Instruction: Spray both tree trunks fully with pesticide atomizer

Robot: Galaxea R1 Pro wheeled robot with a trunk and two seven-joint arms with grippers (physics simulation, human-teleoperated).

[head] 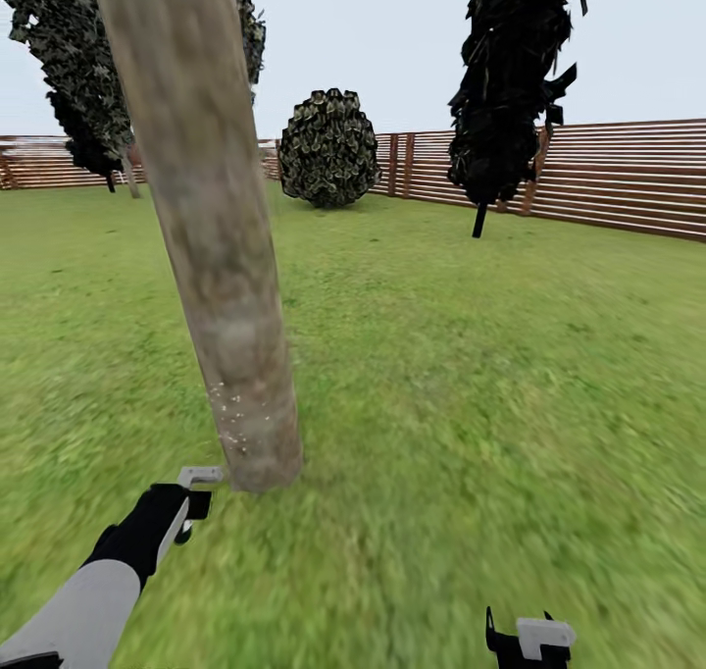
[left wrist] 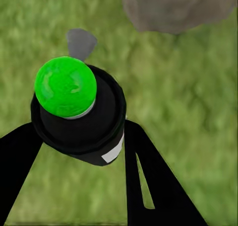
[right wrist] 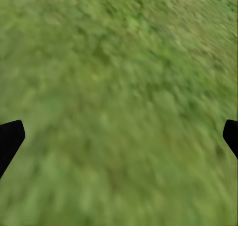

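Left pincer (head: 186, 507) just before trunk (head: 211, 247) (fence (head: 608, 174) behind).

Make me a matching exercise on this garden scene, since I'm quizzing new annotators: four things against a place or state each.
Things:
1. pesticide atomizer
2. tree trunk
3. right gripper
4. fence

Places or states:
A. runs along the far edge of the lawn
B. open over bare grass
C. held between the left gripper's fingers
D. stands just ahead of the left arm, white specks low down

Pairs: 1-C, 2-D, 3-B, 4-A
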